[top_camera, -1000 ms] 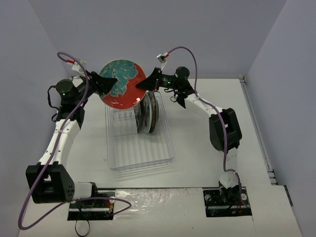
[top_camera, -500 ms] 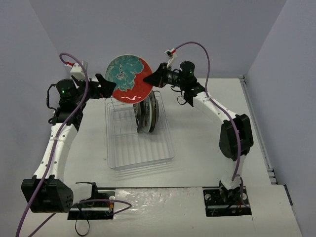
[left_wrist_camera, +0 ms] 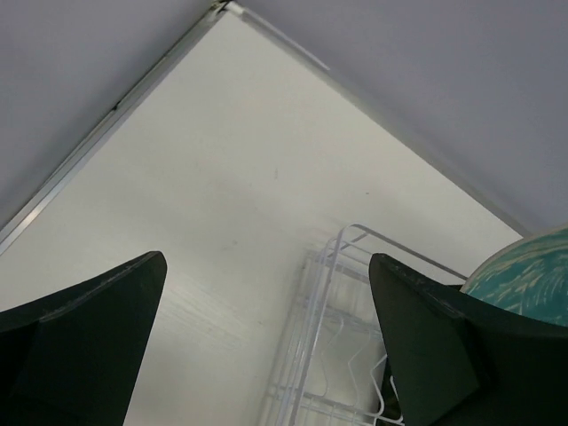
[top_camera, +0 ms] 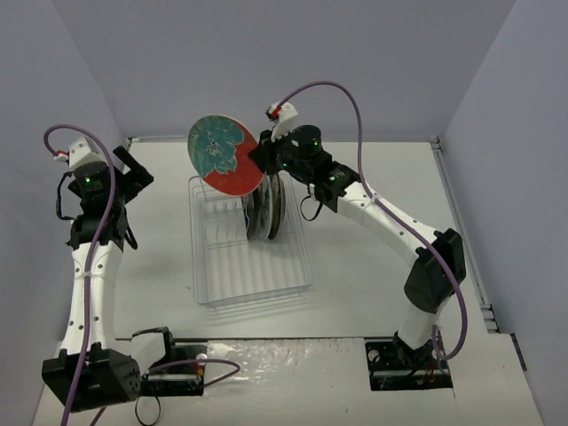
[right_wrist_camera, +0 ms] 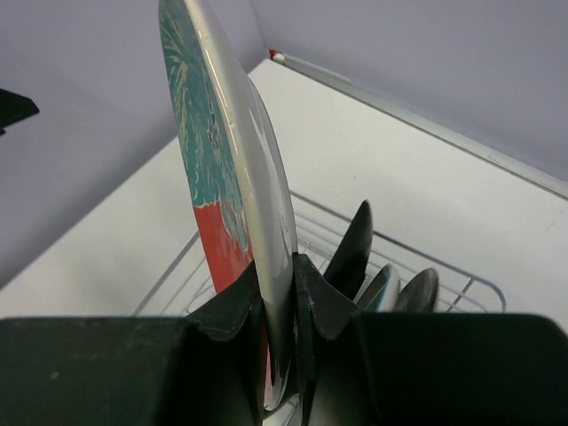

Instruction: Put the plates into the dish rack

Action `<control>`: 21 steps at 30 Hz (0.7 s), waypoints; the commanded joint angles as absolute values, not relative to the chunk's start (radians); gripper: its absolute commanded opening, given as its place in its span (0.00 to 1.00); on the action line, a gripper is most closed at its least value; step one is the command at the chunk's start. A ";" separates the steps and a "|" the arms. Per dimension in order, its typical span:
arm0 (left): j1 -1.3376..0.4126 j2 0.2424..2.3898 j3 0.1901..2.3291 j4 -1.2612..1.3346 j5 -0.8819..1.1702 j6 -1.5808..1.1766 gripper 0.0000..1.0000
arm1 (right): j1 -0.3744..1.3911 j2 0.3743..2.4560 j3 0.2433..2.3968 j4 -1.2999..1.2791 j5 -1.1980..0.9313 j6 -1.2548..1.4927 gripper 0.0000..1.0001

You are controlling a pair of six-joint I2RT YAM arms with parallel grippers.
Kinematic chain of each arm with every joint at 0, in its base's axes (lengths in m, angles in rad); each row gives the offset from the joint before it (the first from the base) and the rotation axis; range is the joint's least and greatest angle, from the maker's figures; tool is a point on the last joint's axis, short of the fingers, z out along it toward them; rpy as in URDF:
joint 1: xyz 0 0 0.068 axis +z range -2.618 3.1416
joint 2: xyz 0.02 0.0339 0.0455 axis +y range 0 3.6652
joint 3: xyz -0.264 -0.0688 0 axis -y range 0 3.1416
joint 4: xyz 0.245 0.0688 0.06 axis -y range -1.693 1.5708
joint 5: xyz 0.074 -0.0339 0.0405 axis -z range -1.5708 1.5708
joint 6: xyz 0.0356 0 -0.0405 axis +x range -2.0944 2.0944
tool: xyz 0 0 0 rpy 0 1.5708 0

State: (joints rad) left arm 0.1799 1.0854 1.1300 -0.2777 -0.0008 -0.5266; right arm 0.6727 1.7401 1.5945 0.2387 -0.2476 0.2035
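We start with the white desk (top_camera: 382, 257), which carries the clear dish rack (top_camera: 253, 271) in the middle, its long axis running near to far. Three racked plates (top_camera: 267, 206) stand on edge in the far right part of the rack. The rows of prongs to their left and on the near side look free.

The red plate (top_camera: 224, 154), teal flowers on its face, is held in the air over the far left corner of the rack, nearly upright and facing the near side. The right end effector (top_camera: 264, 158) is clamped on its right rim; in the right wrist view both fingers press the rim from either side. This plate sits just above and left of the racked plates, so we judge that the open slot lies straight down and slightly near of it. The plate needs to stay on edge and turn parallel to its neighbours, as it descends.

The left end effector (top_camera: 133, 173) hangs well apart at the far left, spread wide and empty, so the right arm alone carries the load.
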 commanded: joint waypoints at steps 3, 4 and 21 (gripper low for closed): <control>0.182 1.022 1.113 -0.406 -0.281 -0.624 0.97 | 0.864 1.659 1.710 0.372 0.169 0.030 0.00; 0.183 1.016 1.107 -0.420 -0.297 -0.629 0.97 | 0.904 1.663 1.711 0.380 0.241 -0.005 0.00; 0.202 0.998 1.046 -0.433 -0.261 -0.632 0.97 | 1.191 1.856 1.749 0.654 1.011 -0.322 0.00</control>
State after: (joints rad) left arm 0.1908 1.0161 1.0317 -0.4565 -0.2629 -0.6250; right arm 1.1632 1.8646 1.6518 0.3323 0.7817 -0.2763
